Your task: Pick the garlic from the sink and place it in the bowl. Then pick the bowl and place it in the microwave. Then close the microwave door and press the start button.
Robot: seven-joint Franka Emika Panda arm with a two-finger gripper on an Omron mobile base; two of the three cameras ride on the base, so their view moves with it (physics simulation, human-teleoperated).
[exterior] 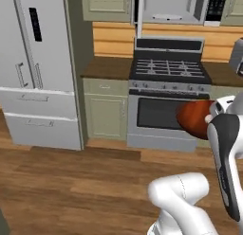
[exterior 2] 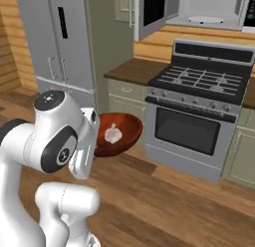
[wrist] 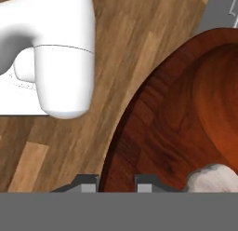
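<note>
My gripper (wrist: 117, 182) is shut on the near rim of the reddish-brown bowl (wrist: 186, 113), one fingertip on each side of the rim. The bowl (exterior 2: 122, 136) hangs above the wooden floor, in front of the stove and beside my forearm. The whitish garlic (exterior 2: 113, 135) lies inside it, and in the hand view the garlic (wrist: 216, 176) rests near the fingers. From the left, the bowl (exterior: 193, 118) is partly hidden by my arm. The microwave (exterior 2: 209, 9) sits high above the stove with its white turntable exposed. The microwave door (exterior 2: 149, 12) stands swung open to the left. The sink is out of view.
A stove with a black-windowed oven (exterior: 168, 103) stands ahead under the microwave. A tall grey fridge (exterior: 38, 68) is at the left, with a dark counter (exterior: 107, 67) over green cabinets between them. The microwave's dark button panel (exterior: 217, 6) is at its right.
</note>
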